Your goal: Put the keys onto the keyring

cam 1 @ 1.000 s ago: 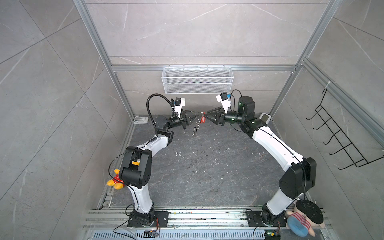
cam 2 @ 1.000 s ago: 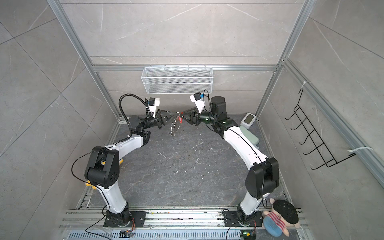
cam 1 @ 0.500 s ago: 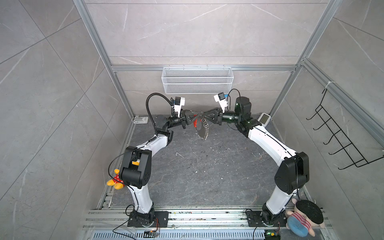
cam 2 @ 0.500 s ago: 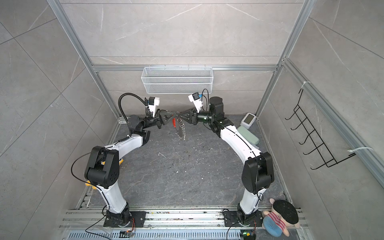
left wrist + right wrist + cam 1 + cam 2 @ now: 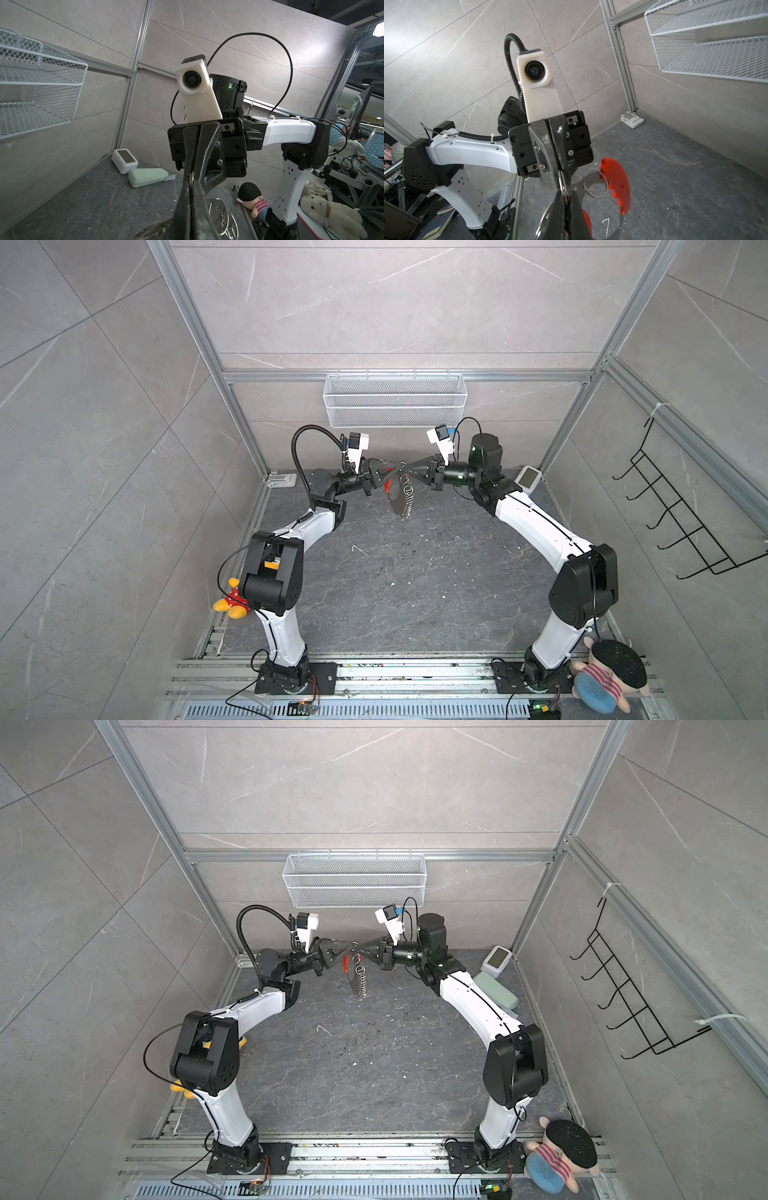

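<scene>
High over the dark table both arms meet tip to tip. My left gripper (image 5: 392, 467) (image 5: 560, 176) is shut on a small silver loop of the keyring. My right gripper (image 5: 409, 467) (image 5: 565, 194) is shut on that same bunch of loops from the opposite side. The keyring (image 5: 401, 499) (image 5: 358, 979) hangs below the two tips, a grey band fringed with silver loops (image 5: 218, 214) and bearing a curved red strip (image 5: 616, 182). A second red piece (image 5: 586, 220) shows behind my right fingers; I cannot tell whether it is the keys.
A white wire basket (image 5: 395, 400) hangs on the back wall above the grippers. A white clock-like box (image 5: 528, 479) and a pale green case (image 5: 496, 990) lie at the back right. A black hook rack (image 5: 681, 510) hangs on the right wall.
My right gripper has come in leftward to meet the left one and has shut its jaws. The hanging keyring has swung a little to the right, under the meeting point.
</scene>
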{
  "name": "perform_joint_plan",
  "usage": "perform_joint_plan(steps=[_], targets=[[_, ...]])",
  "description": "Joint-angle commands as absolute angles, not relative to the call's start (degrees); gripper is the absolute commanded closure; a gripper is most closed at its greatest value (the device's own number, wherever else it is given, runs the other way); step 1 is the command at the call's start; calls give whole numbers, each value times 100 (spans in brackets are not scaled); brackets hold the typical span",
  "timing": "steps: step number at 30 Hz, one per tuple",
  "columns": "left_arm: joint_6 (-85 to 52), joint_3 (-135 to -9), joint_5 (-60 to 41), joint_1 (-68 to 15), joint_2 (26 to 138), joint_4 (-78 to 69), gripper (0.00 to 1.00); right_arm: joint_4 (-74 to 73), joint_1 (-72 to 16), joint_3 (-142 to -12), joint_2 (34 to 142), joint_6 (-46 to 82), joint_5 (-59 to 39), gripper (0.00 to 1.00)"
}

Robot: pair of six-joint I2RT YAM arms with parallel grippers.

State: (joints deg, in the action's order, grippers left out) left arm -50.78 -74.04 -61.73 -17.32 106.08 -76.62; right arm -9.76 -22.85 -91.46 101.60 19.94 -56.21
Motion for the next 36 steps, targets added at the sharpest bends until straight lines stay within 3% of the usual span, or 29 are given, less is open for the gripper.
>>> perform_joint_plan(steps=[1,5,6,8,14,17,20,21,23,26,36], targets=[[-5133,-7672,-6311,-1811,10652,-8095,100,-994,-2360,-9113,10130,1907,-5535,100],[-5006,-7656,-6315,-1793,10704,-8095,100,-548,-2364,-9129,10029,1529,-5240,100],[-4948,-7640,-6318,-1778,10714,-8095,88,-290,-2364,-9156,9988,1322,-5097,100],[-4781,-7559,-6340,-1726,10709,-8095,77,160,-2375,-9211,9917,912,-4834,100],[-3815,-7407,-6740,-1383,10479,-7566,75,1204,-2388,-9364,9829,-118,-4244,100],[-1708,-7416,-7514,-1283,10067,-5532,81,1724,-2459,-9449,9827,-726,-4006,100],[2611,-8055,-7217,-1370,9528,-502,86,2066,-2511,-9519,9836,-1140,-3929,100],[3589,-8383,-6943,-1412,9556,1025,87,2099,-2521,-9513,9836,-1205,-3952,100],[4268,-9091,-6837,-1431,9840,2331,88,2102,-2542,-9487,9827,-1288,-4022,100],[4774,-9529,-6804,-1474,10060,3105,86,2135,-2600,-9508,9852,-1361,-4064,100],[4819,-9714,-7034,-1614,10349,3280,80,2180,-2768,-9695,9934,-1397,-4047,100]])
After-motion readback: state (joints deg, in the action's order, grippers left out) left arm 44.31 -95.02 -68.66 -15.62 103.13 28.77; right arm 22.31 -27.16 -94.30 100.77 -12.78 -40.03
